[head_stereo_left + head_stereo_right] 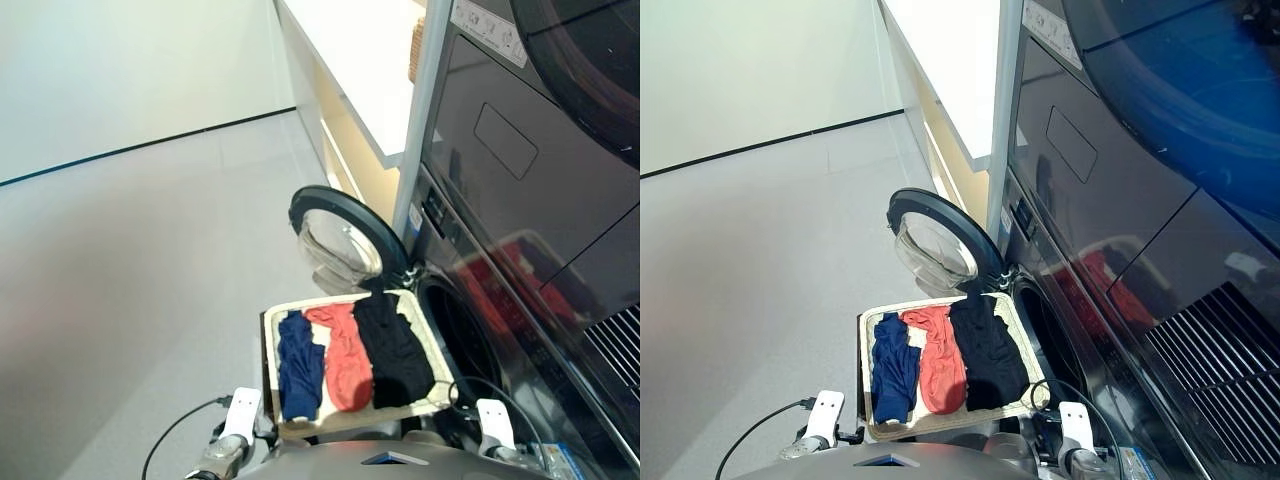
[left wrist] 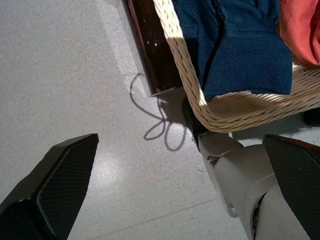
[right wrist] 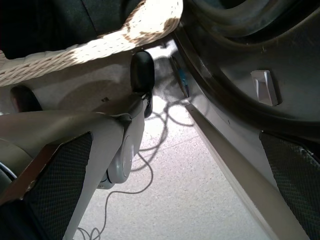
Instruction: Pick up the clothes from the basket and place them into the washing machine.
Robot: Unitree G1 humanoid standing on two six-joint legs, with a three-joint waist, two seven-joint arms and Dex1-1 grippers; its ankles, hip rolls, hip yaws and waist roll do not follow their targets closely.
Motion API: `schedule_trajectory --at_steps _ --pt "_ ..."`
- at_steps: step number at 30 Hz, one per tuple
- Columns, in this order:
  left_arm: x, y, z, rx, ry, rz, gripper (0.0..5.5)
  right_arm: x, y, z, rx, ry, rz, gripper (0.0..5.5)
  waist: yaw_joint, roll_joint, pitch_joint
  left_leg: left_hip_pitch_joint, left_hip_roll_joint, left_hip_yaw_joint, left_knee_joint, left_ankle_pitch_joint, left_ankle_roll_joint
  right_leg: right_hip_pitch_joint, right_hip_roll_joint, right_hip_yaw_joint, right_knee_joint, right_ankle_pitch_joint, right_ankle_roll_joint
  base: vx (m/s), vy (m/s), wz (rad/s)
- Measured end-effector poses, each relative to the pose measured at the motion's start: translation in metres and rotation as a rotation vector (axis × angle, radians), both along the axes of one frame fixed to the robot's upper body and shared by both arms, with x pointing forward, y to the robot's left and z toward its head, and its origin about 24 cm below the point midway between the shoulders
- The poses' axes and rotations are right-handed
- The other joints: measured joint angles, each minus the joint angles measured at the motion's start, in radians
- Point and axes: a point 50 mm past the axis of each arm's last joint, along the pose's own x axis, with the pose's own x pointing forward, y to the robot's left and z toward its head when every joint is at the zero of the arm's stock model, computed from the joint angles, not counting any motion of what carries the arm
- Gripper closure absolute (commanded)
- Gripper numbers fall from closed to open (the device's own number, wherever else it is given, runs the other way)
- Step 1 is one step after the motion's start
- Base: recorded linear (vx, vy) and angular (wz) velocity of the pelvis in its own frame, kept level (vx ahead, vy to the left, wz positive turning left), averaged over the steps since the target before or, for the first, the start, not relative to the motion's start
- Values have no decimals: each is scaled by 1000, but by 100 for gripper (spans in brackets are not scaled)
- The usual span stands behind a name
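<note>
The cream wicker basket (image 1: 271, 352) sits in front of me, beside the washing machine (image 1: 520, 290). In it lie the clothes side by side: a navy one (image 1: 300, 372), a red-orange one (image 1: 345, 368) and a black one (image 1: 392, 350). The machine's round door (image 1: 338, 236) is swung open past the basket, and the dark porthole (image 1: 462, 338) is just right of the black garment. My left gripper (image 2: 182, 145) hangs open below the basket's near-left corner, under the navy cloth (image 2: 235, 45). My right gripper (image 3: 177, 145) hangs open below the near-right corner (image 3: 100, 47), next to the machine's front. Both hold nothing.
A second dark appliance (image 1: 560, 110) is stacked above the machine. A white counter (image 1: 360, 60) runs along the wall behind the door. Pale grey floor (image 1: 130, 260) spreads to the left. A thin black cable (image 1: 170, 440) loops near my left arm.
</note>
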Motion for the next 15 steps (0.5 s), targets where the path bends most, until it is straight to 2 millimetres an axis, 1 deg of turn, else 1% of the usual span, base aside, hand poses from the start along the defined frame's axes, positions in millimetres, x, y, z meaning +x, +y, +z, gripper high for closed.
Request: schedule_trajectory --at_steps 11,15 --pt "4 0 1 3 -23 16 0 1 0 0 -10 -4 -4 0 1 -5 4 -1 0 -1 0 0 0 0 0 -1 0 0 -1 0 0 0" --pt "9 -1 3 -2 -48 48 0 8 3 2 -17 -37 4 0 0 -8 7 2 0 -1 0 1 -1 0 0 -1 0 1 -1 0 0 0"
